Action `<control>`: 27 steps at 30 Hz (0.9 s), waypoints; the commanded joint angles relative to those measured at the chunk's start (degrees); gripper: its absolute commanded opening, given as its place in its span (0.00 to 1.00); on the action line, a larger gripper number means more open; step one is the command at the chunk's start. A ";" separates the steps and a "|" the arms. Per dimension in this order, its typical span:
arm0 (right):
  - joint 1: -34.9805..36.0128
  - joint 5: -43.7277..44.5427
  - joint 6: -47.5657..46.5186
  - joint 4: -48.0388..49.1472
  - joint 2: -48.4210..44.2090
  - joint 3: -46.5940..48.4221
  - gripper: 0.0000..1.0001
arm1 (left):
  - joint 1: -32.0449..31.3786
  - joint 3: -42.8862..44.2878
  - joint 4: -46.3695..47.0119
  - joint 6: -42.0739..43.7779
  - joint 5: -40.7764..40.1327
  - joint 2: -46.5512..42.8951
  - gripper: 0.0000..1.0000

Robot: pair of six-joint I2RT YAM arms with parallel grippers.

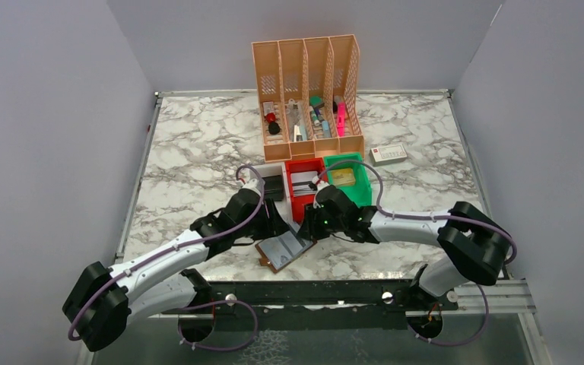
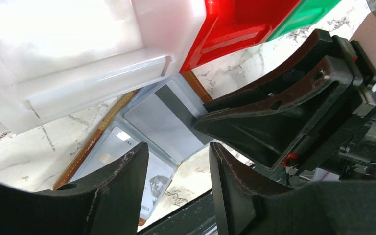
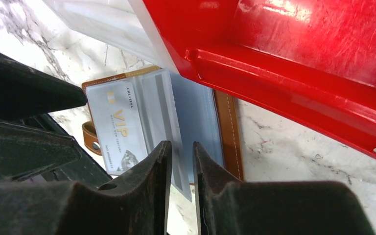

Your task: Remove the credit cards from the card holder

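Note:
The brown card holder [image 1: 272,258] lies open near the table's front edge, grey inside up; it also shows in the left wrist view [image 2: 85,147] and the right wrist view [image 3: 227,127]. A white VIP credit card [image 3: 117,122] sits in its left side. A grey credit card with a dark stripe [image 3: 161,107] sits in a sleeve of the holder. My right gripper [image 3: 182,147] has its jaws drawn close around that card's edge [image 2: 166,117]. My left gripper [image 2: 178,149] is open and empty just above the holder. The two grippers [image 1: 280,226] [image 1: 309,228] nearly touch.
A red bin [image 1: 304,186] and a green bin [image 1: 347,179] stand just behind the holder, and a black case [image 1: 274,186] is left of the red bin. An orange file rack [image 1: 308,91] stands at the back, with a white box with a red end [image 1: 388,154] to its right.

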 commanded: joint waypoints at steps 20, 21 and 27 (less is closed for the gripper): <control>0.80 10.85 7.99 -7.77 -15.80 -8.34 0.38 | -0.15 4.00 1.35 5.06 6.39 7.10 0.53; 0.80 10.88 6.92 -8.16 -15.89 -7.39 0.37 | -0.15 4.12 1.35 5.20 6.72 7.43 0.53; 0.80 4.01 3.61 -4.21 -13.17 -5.98 0.28 | -0.32 4.23 2.47 5.16 8.11 8.18 0.53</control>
